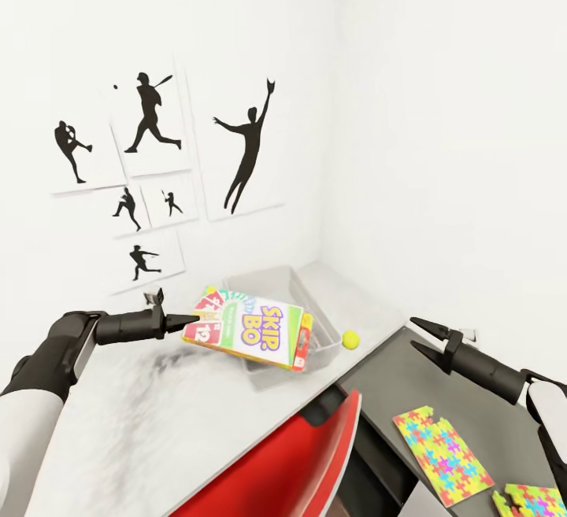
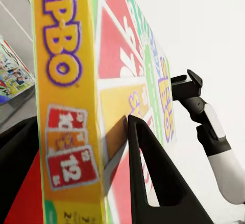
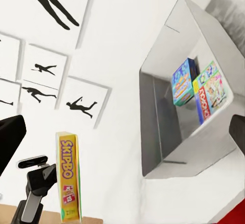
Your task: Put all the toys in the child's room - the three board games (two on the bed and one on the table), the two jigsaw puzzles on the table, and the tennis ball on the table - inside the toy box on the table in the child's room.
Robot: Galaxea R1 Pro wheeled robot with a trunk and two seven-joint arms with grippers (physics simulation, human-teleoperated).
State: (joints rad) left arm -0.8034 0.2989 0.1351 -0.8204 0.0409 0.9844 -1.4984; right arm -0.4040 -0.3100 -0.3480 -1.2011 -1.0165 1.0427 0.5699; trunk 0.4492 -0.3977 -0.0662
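Skip-Bo board game (image 1: 250, 332) — pinched at its edge by the left gripper (image 1: 191, 319), hanging in the air short of the toy box (image 1: 315, 297), not yet over it. Right gripper (image 1: 422, 337): spread wide, holding nothing.

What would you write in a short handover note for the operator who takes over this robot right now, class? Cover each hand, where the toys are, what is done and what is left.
Left hand: shut on the Skip-Bo board game, held up short of the toy box.
Right hand: open, empty, above the dark side unit.
Done: two board games already lie inside the toy box.
Left: release the Skip-Bo game into the box, then fetch the tennis ball from the white table beside the box, and the two jigsaw puzzles from the side unit.
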